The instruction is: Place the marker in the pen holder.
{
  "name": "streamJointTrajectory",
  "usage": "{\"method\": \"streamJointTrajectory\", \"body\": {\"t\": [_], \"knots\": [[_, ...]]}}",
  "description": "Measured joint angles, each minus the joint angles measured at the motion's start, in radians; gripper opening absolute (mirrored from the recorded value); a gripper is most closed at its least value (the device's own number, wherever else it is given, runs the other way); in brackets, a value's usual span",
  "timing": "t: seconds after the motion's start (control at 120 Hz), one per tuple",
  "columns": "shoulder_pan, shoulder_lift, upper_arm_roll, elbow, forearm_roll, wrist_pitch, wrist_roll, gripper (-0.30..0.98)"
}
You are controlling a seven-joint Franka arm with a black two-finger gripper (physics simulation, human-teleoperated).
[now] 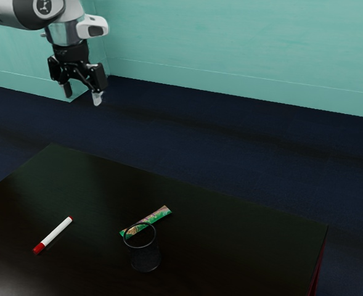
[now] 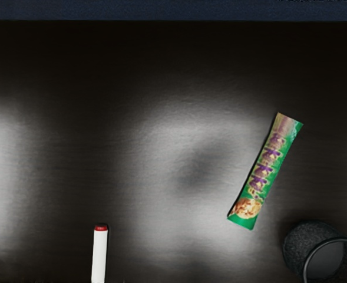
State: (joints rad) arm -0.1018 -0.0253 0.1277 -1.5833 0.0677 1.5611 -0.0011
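We find the table [image 1: 230,243] supporting the task's objects. Our gripper [image 1: 82,94] stands open and empty, high above and well apart from the pen holder [image 1: 145,258]. A snack packet [image 1: 159,216] lies just beside the holder. The marker [image 1: 56,231] lies flat (ungrasped, we note), on the holder's exterior-view left. We judge the approach is in hand; next, we align over the marker and descend.
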Motion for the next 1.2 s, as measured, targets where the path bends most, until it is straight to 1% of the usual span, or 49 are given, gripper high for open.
{"method": "streamJointTrajectory", "body": {"t": [0.167, 0.367, 0.542, 0.742, 0.942, 1.117, 1.2], "knots": [[0.054, -0.001, 0.002, -0.017, 0.008, 0.000, -0.001, 0.69], [0.100, -0.002, 0.013, -0.264, 0.018, 0.026, -0.001, 0.69], [0.127, -0.002, 0.015, -0.543, 0.020, 0.167, -0.004, 0.69], [0.158, 0.002, 0.016, -0.709, 0.014, 0.344, -0.018, 0.69], [0.209, 0.057, 0.016, -0.749, 0.011, 0.476, -0.028, 0.68], [0.292, 0.121, 0.015, -0.746, 0.006, 0.533, -0.032, 0.68], [0.308, 0.147, 0.015, -0.741, -0.003, 0.548, -0.034, 0.68]]}}
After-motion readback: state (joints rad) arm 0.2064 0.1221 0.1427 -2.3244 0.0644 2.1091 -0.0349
